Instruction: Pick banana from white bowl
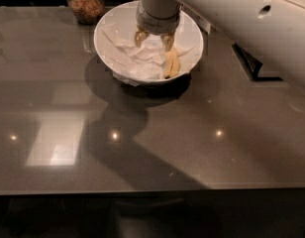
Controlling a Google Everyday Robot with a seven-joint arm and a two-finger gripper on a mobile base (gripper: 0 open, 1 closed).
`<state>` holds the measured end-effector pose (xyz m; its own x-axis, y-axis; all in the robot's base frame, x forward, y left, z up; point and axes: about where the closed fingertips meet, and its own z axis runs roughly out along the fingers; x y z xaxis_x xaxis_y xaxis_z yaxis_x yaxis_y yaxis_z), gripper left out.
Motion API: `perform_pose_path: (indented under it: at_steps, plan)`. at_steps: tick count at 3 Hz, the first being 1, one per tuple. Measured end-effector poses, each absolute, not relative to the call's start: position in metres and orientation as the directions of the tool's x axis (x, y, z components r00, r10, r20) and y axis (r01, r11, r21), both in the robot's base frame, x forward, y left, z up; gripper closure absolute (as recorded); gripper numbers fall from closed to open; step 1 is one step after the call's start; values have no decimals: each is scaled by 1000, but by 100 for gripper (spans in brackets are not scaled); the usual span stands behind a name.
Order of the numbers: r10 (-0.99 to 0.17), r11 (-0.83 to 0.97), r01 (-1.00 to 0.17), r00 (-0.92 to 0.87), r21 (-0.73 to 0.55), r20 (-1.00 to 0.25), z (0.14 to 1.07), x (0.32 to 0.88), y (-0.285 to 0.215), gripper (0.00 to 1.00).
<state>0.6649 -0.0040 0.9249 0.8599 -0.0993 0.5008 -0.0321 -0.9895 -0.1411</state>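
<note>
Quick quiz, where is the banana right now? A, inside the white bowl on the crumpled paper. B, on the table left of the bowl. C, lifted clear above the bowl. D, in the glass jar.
A: the banana lies inside the white bowl on the crumpled paper, toward the picture's right, while the gripper hangs in the bowl above it, fingers spread, not closed on it.

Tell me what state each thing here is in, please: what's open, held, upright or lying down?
gripper: open, reaching into the bowl, holding nothing.
banana: lying on the bowl's right side, just below one gripper finger, not between the two.
white bowl: upright on the table, lined with paper.
paper: crumpled inside the bowl.
glass jar: upright behind the bowl, holding brown grains.
</note>
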Motion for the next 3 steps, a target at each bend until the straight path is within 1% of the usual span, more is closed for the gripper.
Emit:
perform_pose_path:
  at_steps: [1,2,3]
  plan:
    - [-90,-992,-35,858,-117,505,915,673,-10,48]
    - [-86,-994,-39,859,-103,505,904,683,-18,41]
    - [-71,-997,-42,861,-67,504,893,694,-26,39]
